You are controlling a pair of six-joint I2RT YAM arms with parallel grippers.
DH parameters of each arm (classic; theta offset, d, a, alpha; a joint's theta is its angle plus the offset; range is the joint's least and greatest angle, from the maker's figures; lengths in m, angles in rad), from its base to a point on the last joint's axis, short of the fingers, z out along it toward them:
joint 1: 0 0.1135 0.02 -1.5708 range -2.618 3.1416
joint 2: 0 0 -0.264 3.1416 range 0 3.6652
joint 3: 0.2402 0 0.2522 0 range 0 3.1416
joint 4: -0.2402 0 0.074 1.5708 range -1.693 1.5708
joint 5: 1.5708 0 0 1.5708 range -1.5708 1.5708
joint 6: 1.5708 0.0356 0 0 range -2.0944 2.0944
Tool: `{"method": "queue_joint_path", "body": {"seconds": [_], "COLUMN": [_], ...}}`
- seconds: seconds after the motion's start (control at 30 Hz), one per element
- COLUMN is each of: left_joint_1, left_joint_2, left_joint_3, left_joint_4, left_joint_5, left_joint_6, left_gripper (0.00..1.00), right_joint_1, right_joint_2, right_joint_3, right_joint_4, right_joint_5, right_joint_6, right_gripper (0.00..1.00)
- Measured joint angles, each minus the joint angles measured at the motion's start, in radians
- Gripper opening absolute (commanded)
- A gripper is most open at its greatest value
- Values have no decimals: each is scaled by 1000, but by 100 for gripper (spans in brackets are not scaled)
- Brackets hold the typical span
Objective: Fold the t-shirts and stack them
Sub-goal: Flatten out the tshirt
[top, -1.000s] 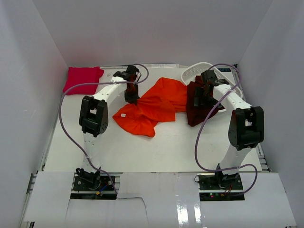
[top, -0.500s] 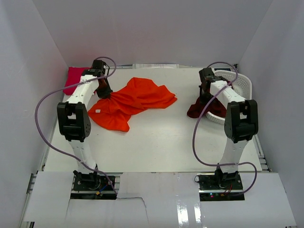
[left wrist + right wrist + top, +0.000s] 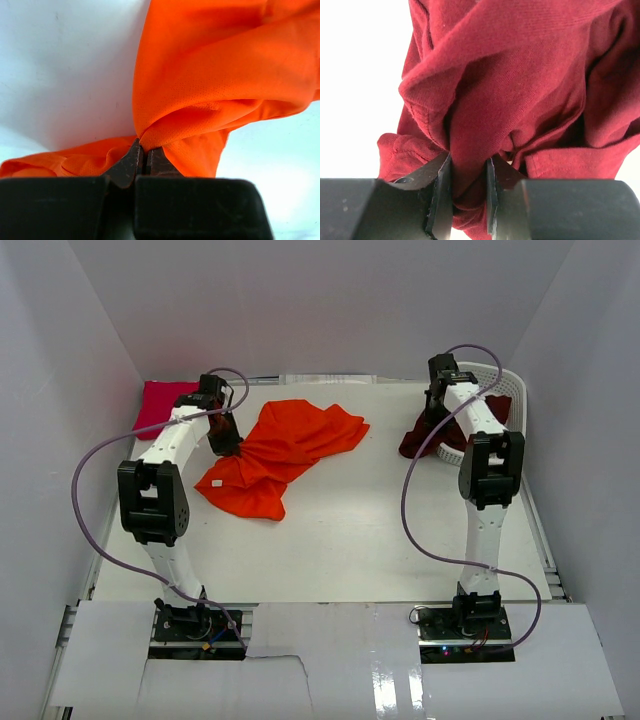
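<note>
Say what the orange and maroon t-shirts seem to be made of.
The orange t-shirt: probably thin synthetic sports knit, slightly glossy; a fine pinhole texture shows. The maroon t-shirt: likely cotton jersey, matte; fine knit lines and a stitched hem show.

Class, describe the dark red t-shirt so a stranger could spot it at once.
At the table's far right corner stands a white basket. The dark red t-shirt spills from it onto the table, pinched by the right gripper. It alone is dark; the orange t-shirt and the pink t-shirt are bright.
</note>
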Motion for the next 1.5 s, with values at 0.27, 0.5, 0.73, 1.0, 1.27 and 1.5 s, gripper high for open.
{"method": "queue_joint_path", "body": {"seconds": [0.27,0.5,0.73,1.0,1.27,1.5], "left_joint_1": [-8,-33,-49,-63,-93,-114], "left_joint_2": [-13,-15,-15,-15,-15,-15], "left_joint_3": [-69,-76,-76,-76,-76,-66], "left_joint_4": [13,25,26,26,26,24], "left_joint_5": [31,45,50,50,49,48], "left_joint_6": [3,11,12,11,10,3], "left_gripper": [0,0,0,0,0,0], "right_joint_1": [-19,-15,-14,-21,27,171], "right_joint_2": [106,23,40,35,-217,-470], "right_joint_3": [157,-14,-5,-13,-131,-126], "right_joint_4": [25,166,165,240,333,427], "right_joint_5": [-48,25,134,274,278,217], "right_joint_6": [-223,-367,-452,-476,-468,-344], "right_gripper": [8,8,84,90,90,91]}}
